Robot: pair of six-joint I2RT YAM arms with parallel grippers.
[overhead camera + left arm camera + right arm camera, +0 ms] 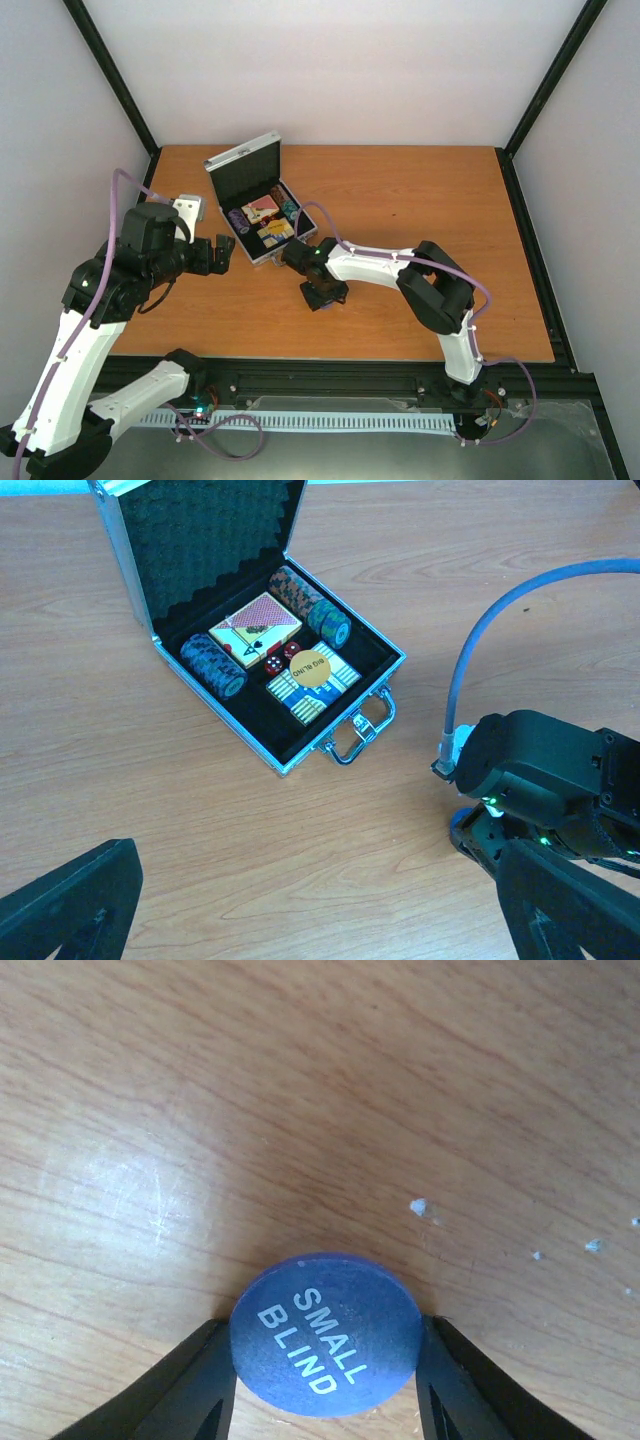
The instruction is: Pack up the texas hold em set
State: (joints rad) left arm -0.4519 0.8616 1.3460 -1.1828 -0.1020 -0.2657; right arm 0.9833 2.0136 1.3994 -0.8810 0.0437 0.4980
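Packing is nearing its end: chips [213, 665], cards [255, 630] and dice [280, 657] are sitting in the open case [200, 540] ahead of the spread, empty left gripper [222, 254]. Right gripper [325, 1345] is pinching the blue button [325, 1335] on the table [300, 1080] — stowing it and closing the lid are remaining.

The button [325, 1335] is blue with white lettering; the case [300, 753] silver, lined black.
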